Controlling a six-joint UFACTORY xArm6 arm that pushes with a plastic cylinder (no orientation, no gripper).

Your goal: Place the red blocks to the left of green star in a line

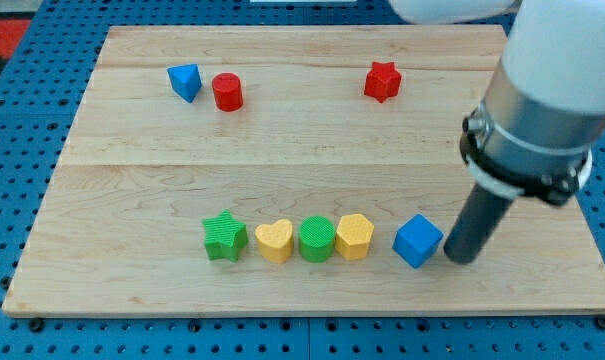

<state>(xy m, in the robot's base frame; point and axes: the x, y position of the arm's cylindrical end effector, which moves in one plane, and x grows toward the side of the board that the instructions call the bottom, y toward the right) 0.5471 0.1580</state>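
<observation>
A red cylinder point(227, 91) stands at the view's upper left, beside a blue triangular block point(185, 81). A red star point(382, 81) lies at the upper right of the board. A green star point(224, 237) sits at the left end of a row near the view's bottom. To its right in the row are a yellow heart point(274, 240), a green cylinder point(317, 238), a yellow hexagon point(354, 237) and a blue cube point(418, 241). My tip point(461, 256) rests on the board just right of the blue cube, far from both red blocks.
The wooden board point(132, 200) lies on a blue pegboard table point(2, 200). The arm's thick white and grey body point(537, 110) hangs over the board's right side and hides part of it.
</observation>
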